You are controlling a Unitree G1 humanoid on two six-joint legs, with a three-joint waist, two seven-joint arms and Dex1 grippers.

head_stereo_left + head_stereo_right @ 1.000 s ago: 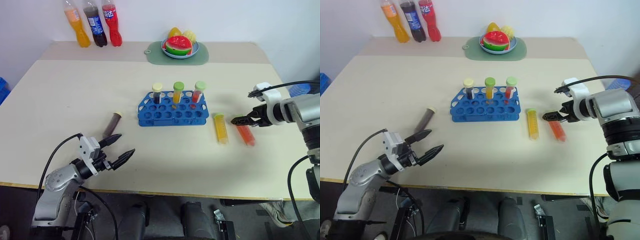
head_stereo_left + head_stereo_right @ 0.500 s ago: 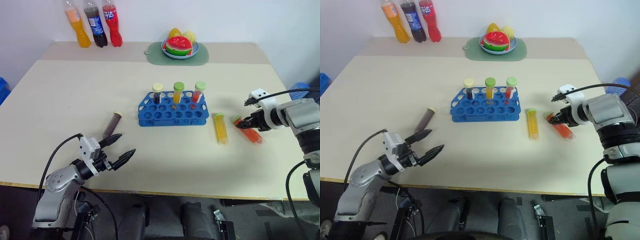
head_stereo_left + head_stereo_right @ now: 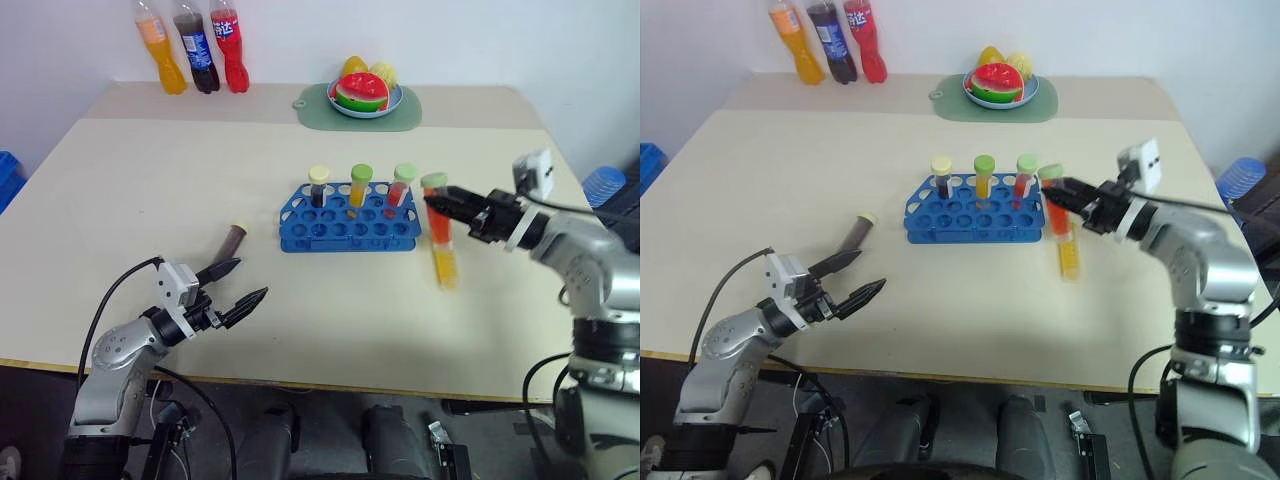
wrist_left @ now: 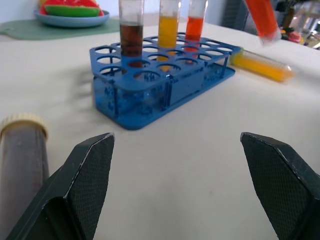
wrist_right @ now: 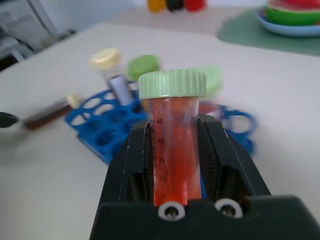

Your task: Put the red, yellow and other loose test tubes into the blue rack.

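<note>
1. Left eye view: the blue rack (image 3: 349, 217) sits mid-table with three capped tubes standing in its back row. The right gripper (image 3: 444, 198) pinches the red tube (image 3: 437, 212) near its pale green cap, holding it upright in the air just beside the rack's right end. The yellow tube (image 3: 444, 264) lies flat on the table (image 3: 150, 180) below the red one. The brown tube (image 3: 228, 245) lies to the left of the rack, well apart from it. The left gripper (image 3: 234, 286) hovers near the front edge with its fingers spread, holding nothing
2. Right eye view: three soda bottles (image 3: 830, 42) stand at the far left corner, and a fruit plate (image 3: 1001, 90) rests on a green mat (image 3: 1025, 105) at the back
3. Left wrist view: two black fingers (image 4: 85, 170) stand wide apart; the brown tube's cream cap lies just beside one of them, the rack beyond
4. Right wrist view: the fingers (image 5: 139, 155) clamp both sides of the red tube, its green cap above them, with the rack behind
</note>
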